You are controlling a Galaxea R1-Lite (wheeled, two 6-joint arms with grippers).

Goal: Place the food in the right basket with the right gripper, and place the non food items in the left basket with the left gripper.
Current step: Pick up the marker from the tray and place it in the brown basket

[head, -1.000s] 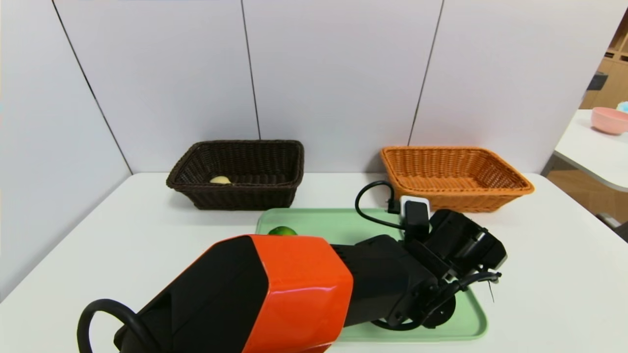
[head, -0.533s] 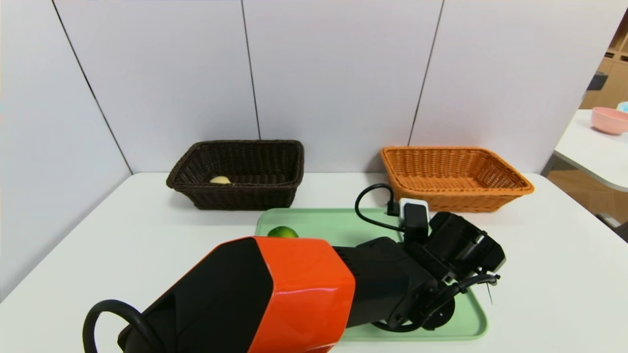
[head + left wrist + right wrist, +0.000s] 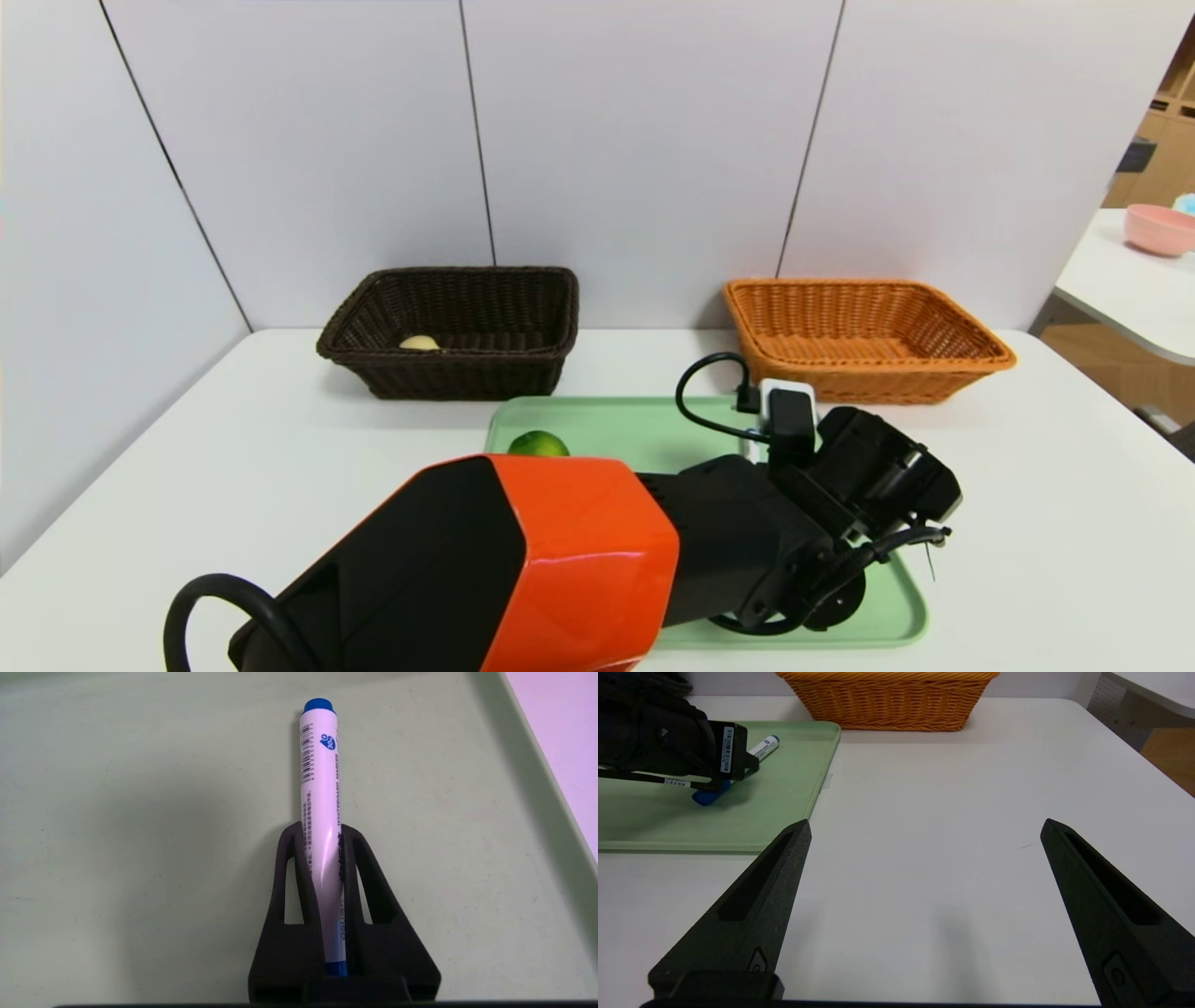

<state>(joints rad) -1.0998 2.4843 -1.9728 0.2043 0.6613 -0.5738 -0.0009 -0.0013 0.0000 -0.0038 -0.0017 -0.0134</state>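
The left gripper [image 3: 322, 858], with black slotted fingers, is clamped on the white cylindrical marker with blue ends [image 3: 322, 788], over the right part of the pale-green rectangular tray [image 3: 607, 425]; the right gripper [image 3: 927, 828] is parked, jaws wide apart, over the white desk [image 3: 924, 882] near the tray's right edge. The round green lime [image 3: 539, 443] is located near the tray's far left corner. The dark-brown woven basket [image 3: 448, 378] occupies the desk's far left corner region, the orange-tan woven basket [image 3: 868, 378] the far right.

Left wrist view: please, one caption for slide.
Black pincer closed on a white marker above green tray.
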